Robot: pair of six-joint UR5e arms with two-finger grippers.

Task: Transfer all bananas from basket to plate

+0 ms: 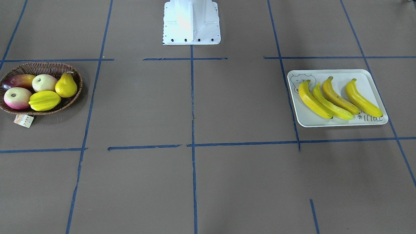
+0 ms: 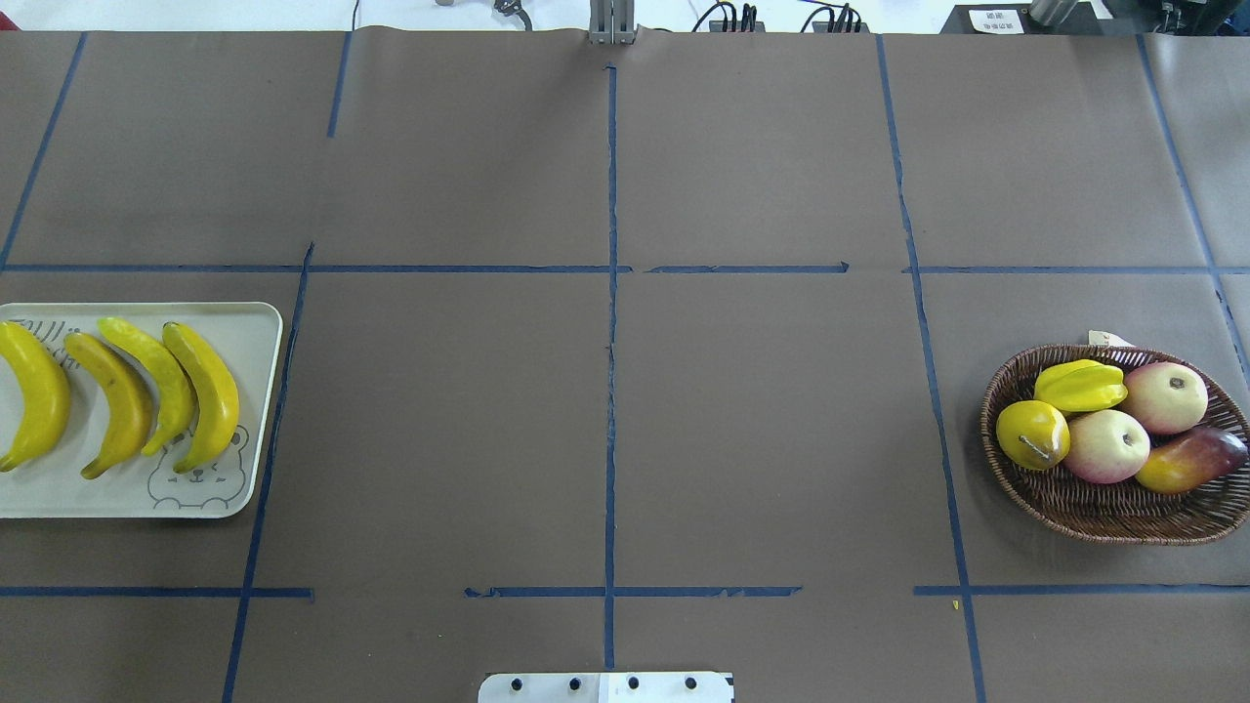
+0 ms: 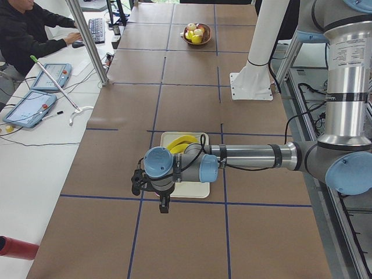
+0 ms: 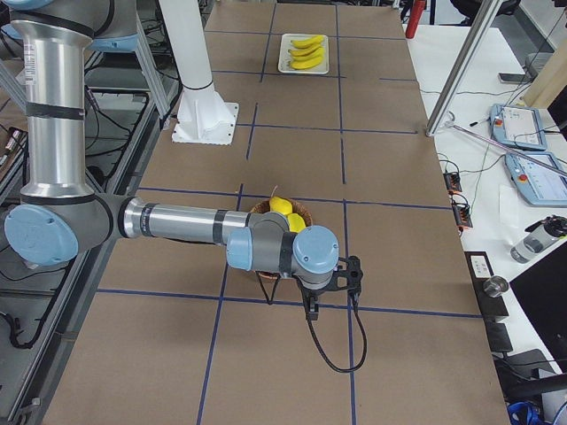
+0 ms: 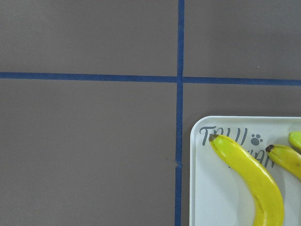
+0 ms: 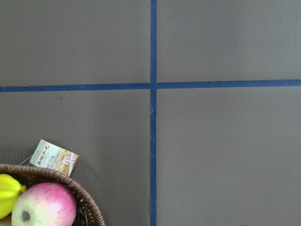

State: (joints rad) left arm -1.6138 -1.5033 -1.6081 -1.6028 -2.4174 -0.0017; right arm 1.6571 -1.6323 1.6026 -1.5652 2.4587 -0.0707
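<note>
- Four bananas point(image 1: 338, 97) lie side by side on the plate point(image 1: 341, 74), near the tabletop's point(image 1: 227, 107) left end.
- The basket point(image 1: 45, 66), near the right end, holds other fruit point(image 1: 44, 100).
- The left end effector point(image 3: 164, 206) hangs apparently over the plate's corner, and the right end effector point(image 4: 310, 308) beside the basket; whether either's jaws are apart or together cannot be told.

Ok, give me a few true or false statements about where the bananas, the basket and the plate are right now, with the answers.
1. All four bananas lie on the plate. True.
2. One banana is in the basket. False: it holds only two apples, a pear, a starfruit and a mango.
3. The basket and the plate touch each other. False: they sit at opposite ends of the table, far apart.
4. A paper tag hangs from the basket's rim. True.
</note>
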